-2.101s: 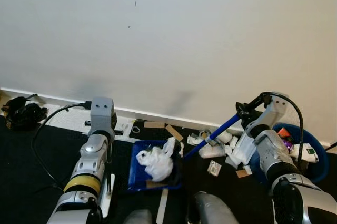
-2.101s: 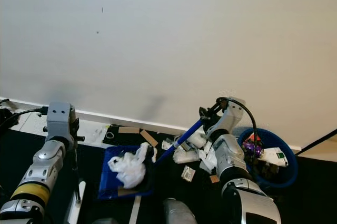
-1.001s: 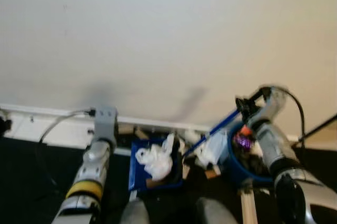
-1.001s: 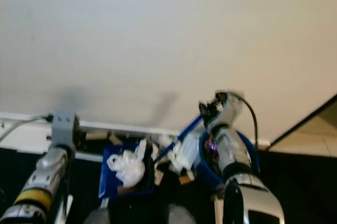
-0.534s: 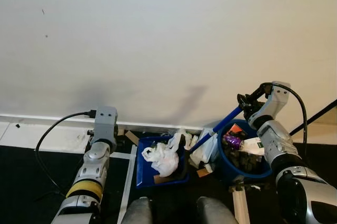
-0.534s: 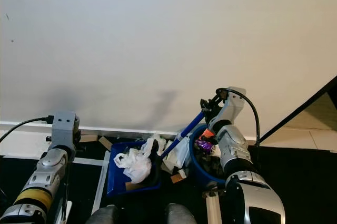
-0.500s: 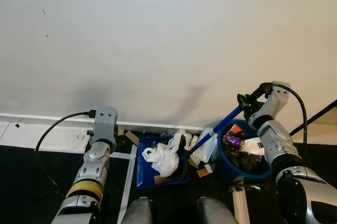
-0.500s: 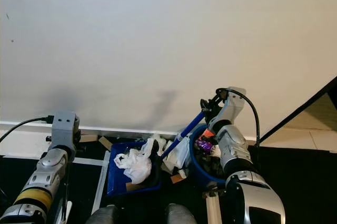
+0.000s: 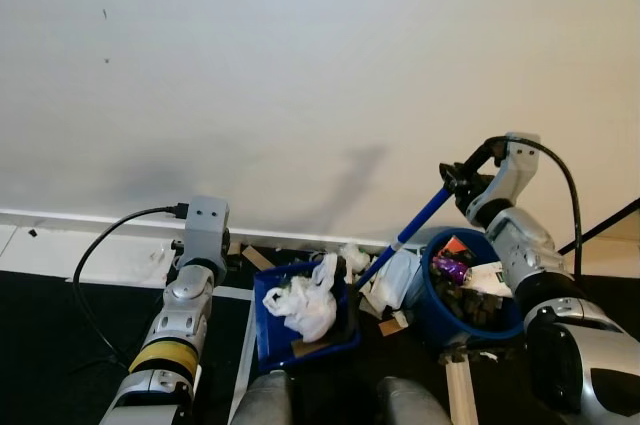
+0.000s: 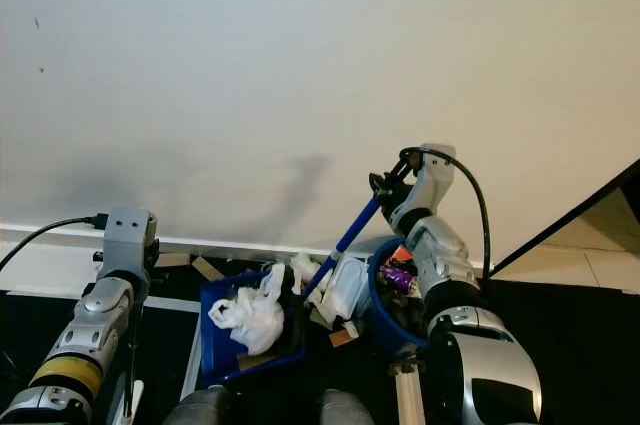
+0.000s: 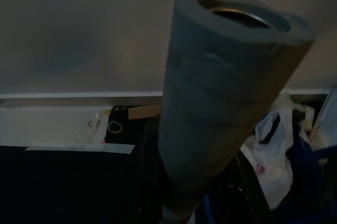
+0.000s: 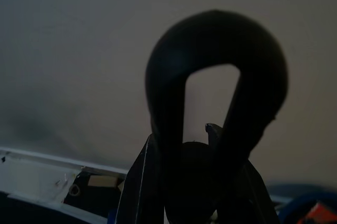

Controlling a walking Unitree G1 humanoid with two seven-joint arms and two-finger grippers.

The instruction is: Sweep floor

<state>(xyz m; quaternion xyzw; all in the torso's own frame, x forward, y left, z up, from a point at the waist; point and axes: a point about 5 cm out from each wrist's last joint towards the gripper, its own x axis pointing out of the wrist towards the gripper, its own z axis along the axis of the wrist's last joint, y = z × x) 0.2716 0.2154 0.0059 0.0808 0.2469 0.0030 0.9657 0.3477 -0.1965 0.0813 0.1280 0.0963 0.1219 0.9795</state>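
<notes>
Dustpan (image 9: 268, 317): blue, holding a white crumpled bag (image 9: 305, 303). Dustpan handle (image 9: 405, 238): blue. Bin (image 9: 432, 312): blue, with purple and orange litter inside. Floor (image 9: 60, 345): black with white tape lines. Wall (image 9: 300, 65): off-white. Left arm (image 9: 160, 353): silver with a yellow band.

We saw our right gripper (image 10: 384, 183) clamped on the blue dustpan handle (image 10: 345, 238), which slanted down from it toward the blue dustpan (image 10: 222, 340) holding a white bag (image 10: 245, 316), with the blue bin (image 10: 390, 330) just below our wrist.
</notes>
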